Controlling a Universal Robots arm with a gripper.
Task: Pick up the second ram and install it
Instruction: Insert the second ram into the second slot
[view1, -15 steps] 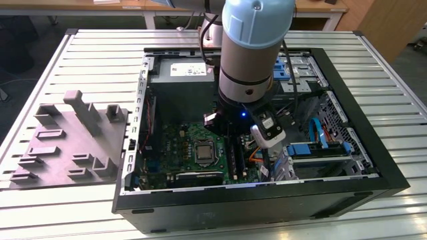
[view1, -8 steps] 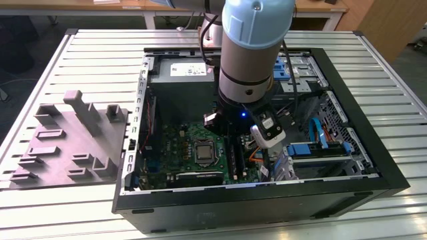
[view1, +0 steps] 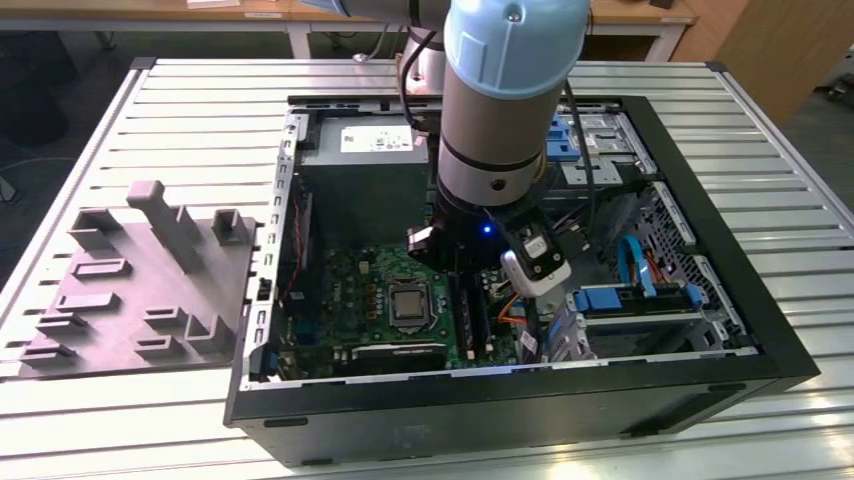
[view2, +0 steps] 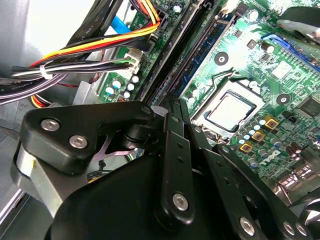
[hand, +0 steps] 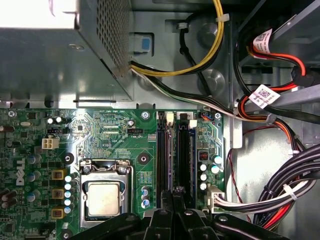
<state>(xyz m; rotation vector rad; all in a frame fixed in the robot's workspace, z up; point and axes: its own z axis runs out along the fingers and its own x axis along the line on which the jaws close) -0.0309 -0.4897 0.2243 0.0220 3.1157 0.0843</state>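
Observation:
In the first wrist view the second ram (hand: 173, 155) is a thin strip standing on edge among the long black slot rails (hand: 161, 155) of the motherboard. It runs straight into my gripper (hand: 175, 196), whose two narrow fingers are pressed together over its near end. In the second wrist view the gripper (view2: 175, 106) points down onto the same rails (view2: 200, 45), fingers shut side by side. The exterior view has my arm (view1: 501, 120) reaching down into the open computer case (view1: 534, 410), over the rails right of the processor socket (view1: 404, 303).
The processor socket (hand: 102, 197) lies close beside the rails. Bundled cables (hand: 280, 190) crowd the other side, and the power supply box (hand: 60, 50) sits beyond the board. A grey moulded tray (view1: 134, 280) rests on the slatted table at the exterior view's left.

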